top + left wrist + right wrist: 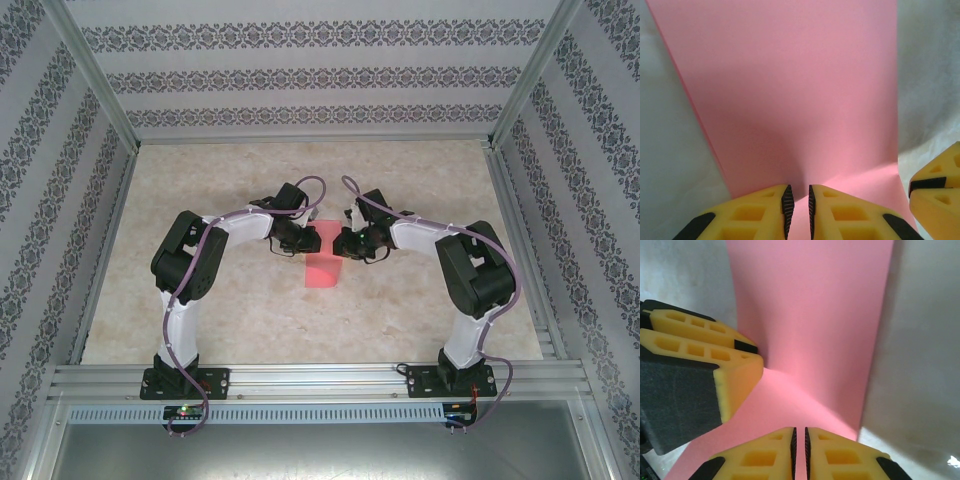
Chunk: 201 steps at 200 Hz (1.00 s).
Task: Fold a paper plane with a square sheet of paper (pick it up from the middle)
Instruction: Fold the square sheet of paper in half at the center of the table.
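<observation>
The pink square sheet of paper (322, 272) sits at the middle of the table as a narrow strip, longer than it is wide. My left gripper (300, 243) and right gripper (338, 243) face each other across its middle. In the left wrist view the paper (800, 90) bends: a lit band runs under my left gripper (798, 200) and a shaded stretch lies beyond. Its jaws stand a narrow slit apart with pink between them. The right wrist view shows the same bent paper (815, 315) and my right gripper (800, 440) nearly closed on it. No paper plane shape shows.
The pale marbled table (200, 300) lies around the sheet, with patterned walls on three sides and a metal rail (320, 378) at the near edge. The other gripper's yellow fingers (935, 185) crowd in close beside each wrist's own, as do the left fingers (735, 370).
</observation>
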Each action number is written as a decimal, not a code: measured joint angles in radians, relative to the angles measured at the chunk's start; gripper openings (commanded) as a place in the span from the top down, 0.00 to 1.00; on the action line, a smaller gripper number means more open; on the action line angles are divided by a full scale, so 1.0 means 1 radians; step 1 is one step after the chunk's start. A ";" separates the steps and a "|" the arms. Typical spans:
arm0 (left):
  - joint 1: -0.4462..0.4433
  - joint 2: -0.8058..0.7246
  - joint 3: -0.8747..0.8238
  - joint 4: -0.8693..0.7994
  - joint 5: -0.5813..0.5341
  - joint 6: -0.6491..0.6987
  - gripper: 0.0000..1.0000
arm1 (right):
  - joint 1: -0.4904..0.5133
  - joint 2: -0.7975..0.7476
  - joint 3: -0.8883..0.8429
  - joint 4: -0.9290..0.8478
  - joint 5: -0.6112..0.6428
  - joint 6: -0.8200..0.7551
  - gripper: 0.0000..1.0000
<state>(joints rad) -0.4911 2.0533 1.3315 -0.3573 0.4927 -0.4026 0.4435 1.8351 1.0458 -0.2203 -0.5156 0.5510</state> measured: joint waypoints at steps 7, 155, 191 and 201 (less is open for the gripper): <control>0.000 0.000 0.000 0.000 0.000 0.001 0.77 | 0.004 0.009 0.007 0.000 -0.003 0.000 0.85; 0.000 0.004 0.010 -0.019 0.000 0.011 0.77 | 0.044 0.005 -0.027 -0.135 0.019 -0.163 0.86; 0.000 0.007 0.016 -0.029 0.003 0.019 0.77 | 0.045 -0.057 -0.094 -0.153 0.029 -0.161 0.86; 0.000 0.007 0.017 -0.029 0.003 0.019 0.77 | 0.045 -0.075 -0.112 -0.153 0.026 -0.141 0.86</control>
<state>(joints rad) -0.4911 2.0605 1.3487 -0.3866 0.4961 -0.3836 0.4889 1.7603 0.9340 -0.3729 -0.4896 0.4103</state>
